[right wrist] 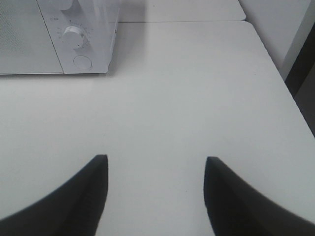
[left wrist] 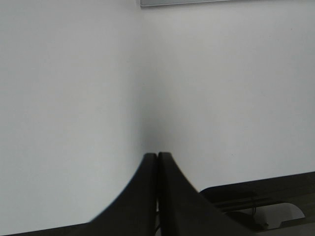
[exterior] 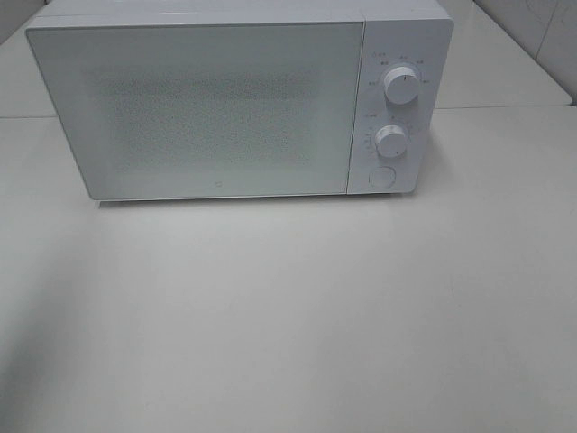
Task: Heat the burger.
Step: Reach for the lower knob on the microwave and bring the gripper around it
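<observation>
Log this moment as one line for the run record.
microwave: door closed, on table | burger: not in view | left gripper: shut, empty | right gripper: open, empty, above table

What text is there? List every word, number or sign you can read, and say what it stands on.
Nothing can be read as text.
Marks around the upper dial on the microwave: too small and blurred to read.
Marks around the lower dial: blurred in both views that show it.
Tiny mark low on the door: too small to read.
</observation>
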Action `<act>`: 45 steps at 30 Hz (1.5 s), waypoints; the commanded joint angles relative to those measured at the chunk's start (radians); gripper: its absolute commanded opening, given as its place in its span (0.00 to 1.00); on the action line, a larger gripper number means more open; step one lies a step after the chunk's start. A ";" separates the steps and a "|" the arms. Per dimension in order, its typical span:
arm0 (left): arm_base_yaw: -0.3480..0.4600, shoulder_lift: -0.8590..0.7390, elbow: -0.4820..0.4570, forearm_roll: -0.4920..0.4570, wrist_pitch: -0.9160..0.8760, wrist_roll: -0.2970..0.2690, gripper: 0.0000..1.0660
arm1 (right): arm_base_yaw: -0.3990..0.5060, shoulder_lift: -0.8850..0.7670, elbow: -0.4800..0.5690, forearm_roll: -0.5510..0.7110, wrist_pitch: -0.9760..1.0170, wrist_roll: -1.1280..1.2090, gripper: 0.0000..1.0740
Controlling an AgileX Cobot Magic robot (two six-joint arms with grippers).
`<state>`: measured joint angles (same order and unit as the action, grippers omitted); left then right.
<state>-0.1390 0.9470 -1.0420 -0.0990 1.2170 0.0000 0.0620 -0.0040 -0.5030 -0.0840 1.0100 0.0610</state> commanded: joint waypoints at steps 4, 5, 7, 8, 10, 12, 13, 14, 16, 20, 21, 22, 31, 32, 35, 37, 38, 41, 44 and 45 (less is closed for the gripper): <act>0.001 -0.264 0.173 0.005 -0.003 0.025 0.00 | -0.002 -0.027 0.002 -0.004 -0.011 -0.009 0.52; 0.001 -0.264 0.173 0.005 -0.003 0.025 0.00 | -0.002 -0.027 0.002 -0.004 -0.011 -0.009 0.52; 0.001 -0.378 0.233 0.002 -0.007 0.025 0.00 | -0.002 -0.027 0.002 -0.004 -0.011 -0.009 0.52; 0.001 -0.378 0.233 0.002 -0.007 0.025 0.00 | -0.002 -0.027 0.002 -0.004 -0.011 -0.009 0.52; 0.001 -0.487 0.285 0.002 -0.017 0.025 0.00 | -0.002 -0.027 0.002 -0.004 -0.011 -0.009 0.52; 0.001 -0.556 0.315 0.002 -0.026 0.025 0.00 | -0.002 -0.027 0.002 -0.004 -0.011 -0.009 0.52; 0.001 -0.556 0.315 0.002 -0.026 0.025 0.00 | -0.002 -0.027 0.002 -0.004 -0.011 -0.009 0.52; 0.001 -0.632 0.348 0.002 -0.034 0.025 0.00 | -0.002 -0.027 0.002 -0.004 -0.011 -0.009 0.52; 0.001 -0.669 0.364 0.003 -0.034 0.025 0.00 | -0.002 -0.027 0.002 -0.004 -0.011 -0.009 0.52; 0.001 -0.829 0.442 0.012 -0.034 0.025 0.00 | -0.002 -0.027 0.002 -0.004 -0.011 -0.009 0.52; 0.001 -0.859 0.459 0.016 -0.034 0.025 0.00 | -0.002 -0.027 0.002 -0.004 -0.011 -0.009 0.52; 0.001 -0.859 0.459 0.016 -0.034 0.025 0.00 | -0.002 -0.027 0.002 -0.004 -0.011 -0.009 0.52; 0.001 -0.965 0.511 0.033 -0.122 0.025 0.00 | -0.002 -0.027 0.002 -0.004 -0.011 -0.009 0.52; 0.001 -0.965 0.511 0.033 -0.122 0.025 0.00 | -0.002 -0.027 0.002 -0.004 -0.011 -0.009 0.52; 0.001 -0.965 0.545 0.037 -0.175 0.024 0.00 | -0.002 -0.027 0.002 -0.004 -0.011 -0.009 0.52; 0.001 -0.964 0.544 0.039 -0.176 0.024 0.00 | -0.002 -0.027 0.002 -0.004 -0.011 -0.009 0.52; 0.001 -0.961 0.545 0.039 -0.175 0.024 0.00 | -0.002 -0.027 0.002 -0.004 -0.011 -0.009 0.52; 0.001 -0.960 0.545 0.039 -0.175 0.024 0.00 | -0.002 -0.027 0.002 -0.004 -0.011 -0.009 0.52; 0.001 -0.960 0.545 0.039 -0.175 0.024 0.00 | -0.002 -0.027 0.002 -0.004 -0.011 -0.009 0.52; 0.001 -0.960 0.545 0.039 -0.175 0.024 0.00 | -0.002 -0.027 0.002 -0.004 -0.011 -0.009 0.52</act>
<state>-0.1390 -0.0060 -0.4990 -0.0600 1.0590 0.0240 0.0620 -0.0040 -0.5030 -0.0850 1.0100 0.0610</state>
